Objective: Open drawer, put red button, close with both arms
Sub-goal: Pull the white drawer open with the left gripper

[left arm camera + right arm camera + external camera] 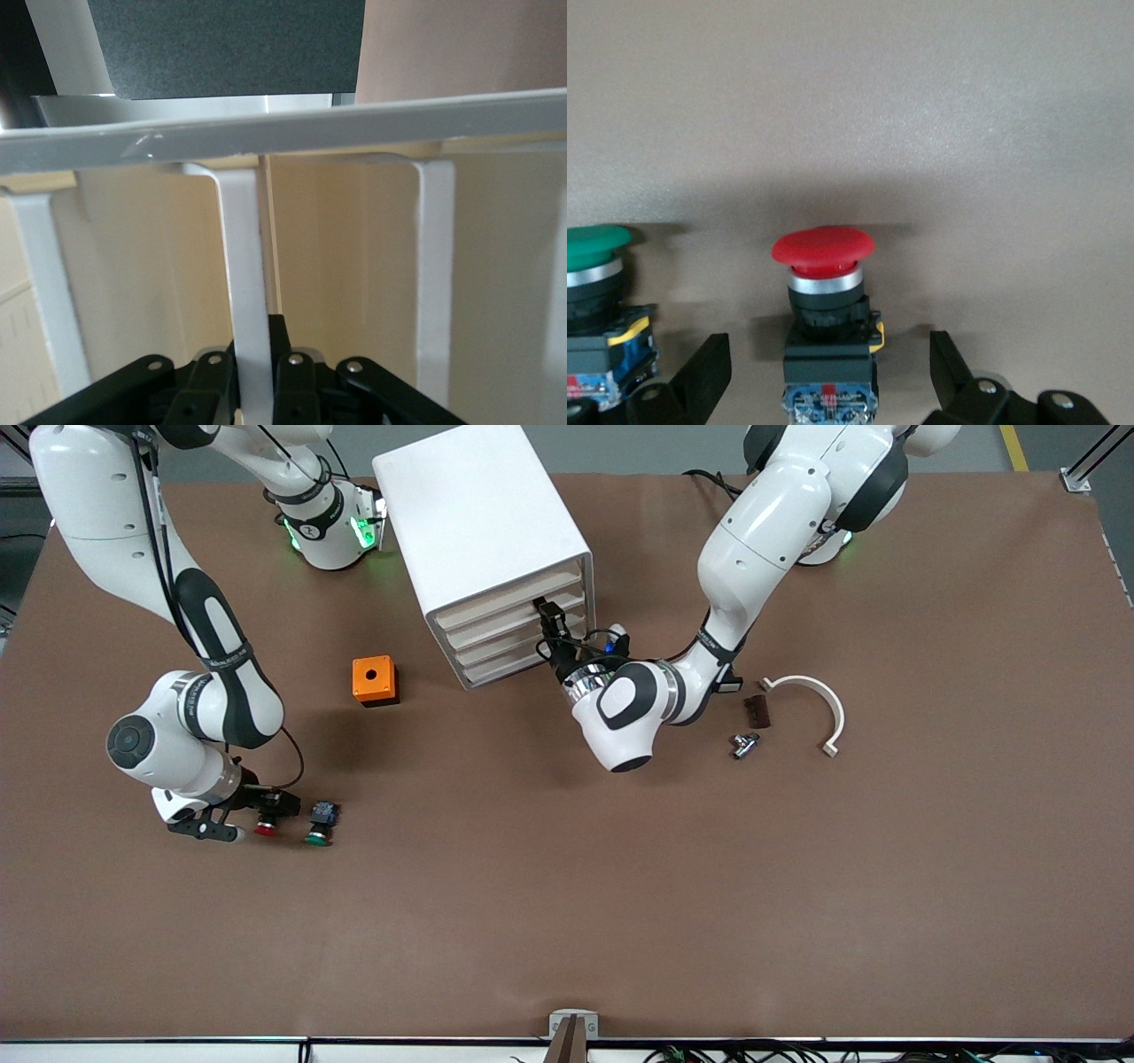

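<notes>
The white cabinet (pixel 483 522) stands at the back middle, and its drawer fronts all look pushed in. The top drawer (pixel 507 600) has a cream front (pixel 354 266). My left gripper (pixel 547 618) is at the drawer fronts, about level with the second drawer from the top. It (pixel 252 376) is shut on a white handle strip (pixel 241 257). The red button (pixel 265 829) lies on the table toward the right arm's end. My right gripper (pixel 252 815) is low over it and open. Its fingers (pixel 700 372) stand on either side of the button (pixel 824 252) without touching it.
A green-capped button (pixel 319 834) lies right beside the red one, and also shows in the right wrist view (pixel 594 243). An orange box (pixel 375 680) sits beside the cabinet. A white curved clip (pixel 811 708), a dark block (pixel 757 711) and a metal part (pixel 744 744) lie toward the left arm's end.
</notes>
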Robot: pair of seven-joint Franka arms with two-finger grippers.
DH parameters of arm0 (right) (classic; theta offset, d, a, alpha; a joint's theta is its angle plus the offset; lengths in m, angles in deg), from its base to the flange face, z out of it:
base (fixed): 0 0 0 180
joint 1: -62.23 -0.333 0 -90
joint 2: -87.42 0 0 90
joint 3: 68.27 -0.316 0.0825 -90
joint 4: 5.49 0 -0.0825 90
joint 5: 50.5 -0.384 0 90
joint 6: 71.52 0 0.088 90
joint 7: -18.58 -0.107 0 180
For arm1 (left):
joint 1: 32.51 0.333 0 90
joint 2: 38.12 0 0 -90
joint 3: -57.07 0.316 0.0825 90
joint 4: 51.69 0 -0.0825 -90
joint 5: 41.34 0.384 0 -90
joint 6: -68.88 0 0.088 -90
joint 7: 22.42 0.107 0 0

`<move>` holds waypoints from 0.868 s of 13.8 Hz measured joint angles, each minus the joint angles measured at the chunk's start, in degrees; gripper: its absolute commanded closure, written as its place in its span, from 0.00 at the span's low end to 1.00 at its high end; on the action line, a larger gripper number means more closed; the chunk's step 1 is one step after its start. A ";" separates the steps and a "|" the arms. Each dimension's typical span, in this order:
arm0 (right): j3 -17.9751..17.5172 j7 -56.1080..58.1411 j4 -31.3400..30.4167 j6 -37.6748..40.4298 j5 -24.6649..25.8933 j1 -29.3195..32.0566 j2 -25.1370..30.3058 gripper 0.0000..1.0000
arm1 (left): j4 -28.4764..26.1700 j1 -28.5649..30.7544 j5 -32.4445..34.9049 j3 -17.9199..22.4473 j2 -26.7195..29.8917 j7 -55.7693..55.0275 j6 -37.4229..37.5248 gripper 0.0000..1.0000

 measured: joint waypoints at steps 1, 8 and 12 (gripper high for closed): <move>0.02 0.00 0.17 -0.02 -0.01 0.01 0.00 0.03 | 0.00 0.77 0.00 0.04 0.00 0.00 0.07 0.93; 0.09 0.00 0.52 -0.02 -0.08 0.04 0.00 0.31 | 0.11 6.56 -0.79 0.30 0.00 -0.01 -0.04 0.91; 0.07 0.00 0.78 1.21 -0.09 0.04 0.00 0.64 | 0.25 9.10 -1.69 0.63 0.00 0.00 -0.58 0.90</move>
